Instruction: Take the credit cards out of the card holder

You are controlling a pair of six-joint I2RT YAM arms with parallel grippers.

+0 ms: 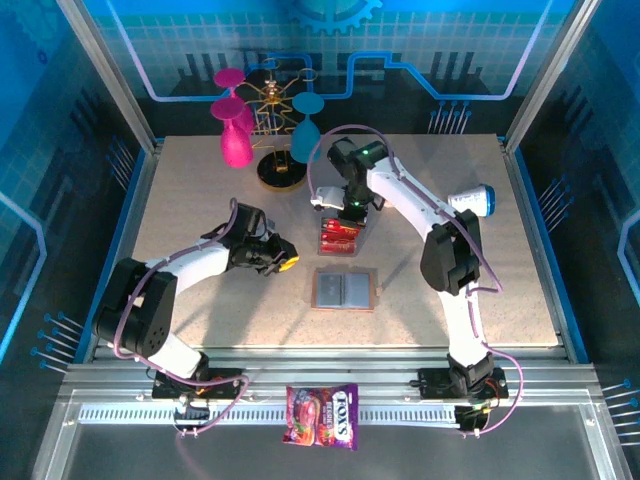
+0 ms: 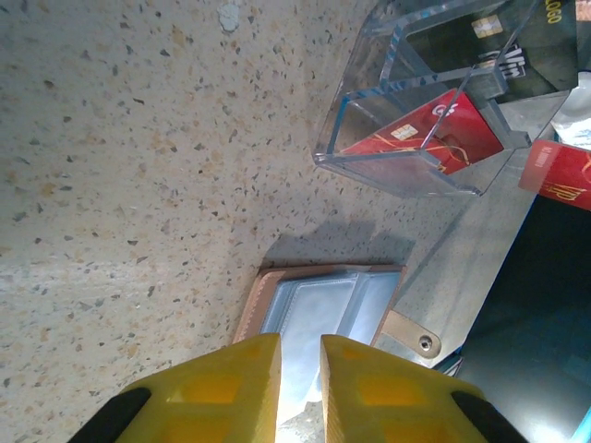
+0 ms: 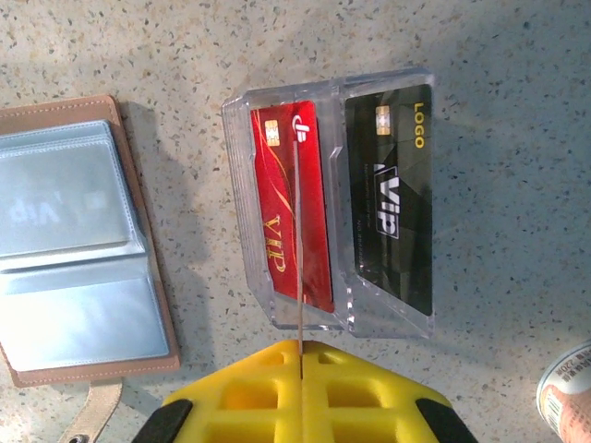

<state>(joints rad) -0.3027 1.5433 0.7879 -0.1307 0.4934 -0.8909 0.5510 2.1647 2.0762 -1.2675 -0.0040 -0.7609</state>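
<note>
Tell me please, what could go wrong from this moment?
1. The right tool pinches a red credit card by its edge over the clear box. The card may slip, or catch the box wall instead of entering a slot.
2. A push could shove the box and disturb the black card inside.
3. The left tool, jaws narrowly apart, is close to the open card holder and might drag it.
</note>
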